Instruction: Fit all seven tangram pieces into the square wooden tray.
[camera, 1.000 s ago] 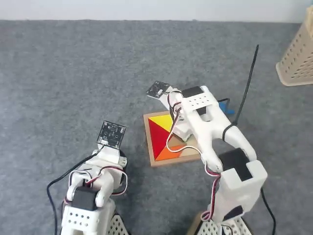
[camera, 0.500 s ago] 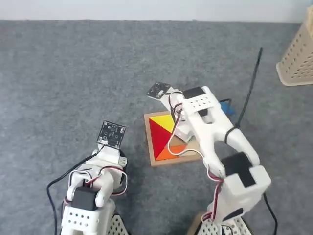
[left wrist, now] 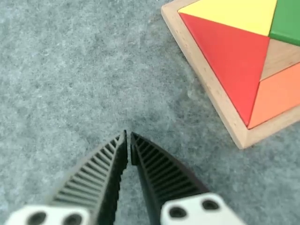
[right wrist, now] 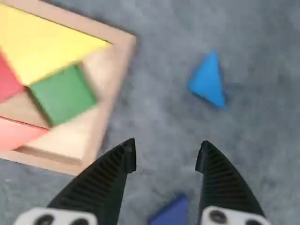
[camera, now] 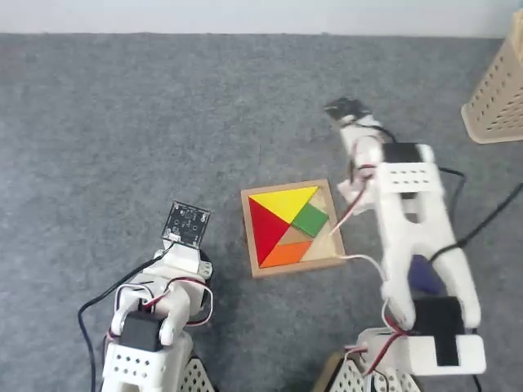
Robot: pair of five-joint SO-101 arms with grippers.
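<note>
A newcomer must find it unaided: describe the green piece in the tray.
On the grey carpet lies the square wooden tray. Inside, the green piece sits against the yellow triangle. It is the only green one, a square with bare wood beside it.

Grey carpet point(camera: 122, 106) thru-out, pale wall strip point(camera: 245, 15) at far edge, beige slotted bin point(camera: 498, 90) far-right corner.

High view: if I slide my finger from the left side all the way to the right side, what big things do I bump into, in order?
left arm → wooden tray → right arm → basket
</note>
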